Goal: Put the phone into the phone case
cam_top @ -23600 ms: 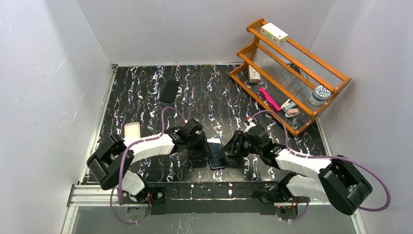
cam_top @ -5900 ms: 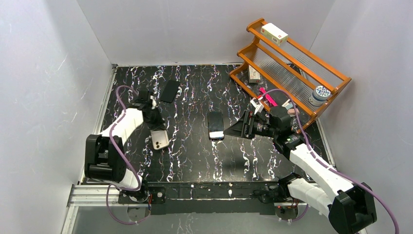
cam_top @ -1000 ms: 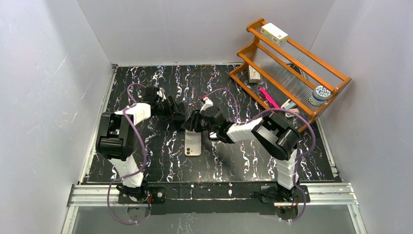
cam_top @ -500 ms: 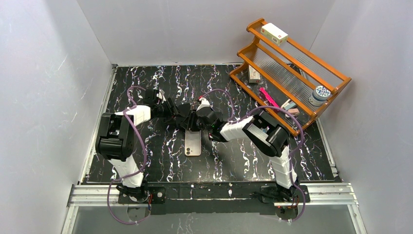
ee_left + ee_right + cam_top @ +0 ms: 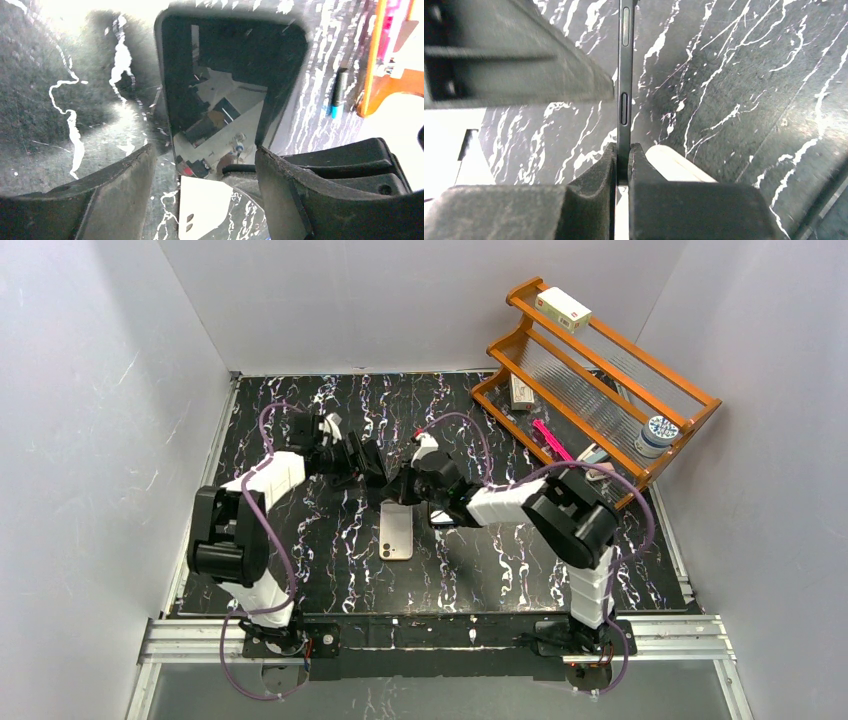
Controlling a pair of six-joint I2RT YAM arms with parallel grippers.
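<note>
Phone (image 5: 625, 75), dark and thin, stands on edge in the right wrist view. Its side buttons face the camera and its lower end is pinched between the closed fingers of the right gripper (image 5: 623, 150). From above, that gripper (image 5: 405, 485) sits at the middle of the marbled table (image 5: 480, 570), nose to nose with the left gripper (image 5: 365, 460), and the phone itself is too hidden there to make out. The left wrist view looks straight at the phone's glossy black screen, with a reflection near its upper left corner. Its two long edges run down to the tips of the left gripper's spread fingers (image 5: 115, 190), but the phone is not yet held by them. A glossy face inside the rim mirrors bits of the arms. Just below both grippers a cream slab (image 5: 396, 533) lies flat on the table, with small holes near one corner. A wooden rack (image 5: 697, 410) stands at the far right.
</note>
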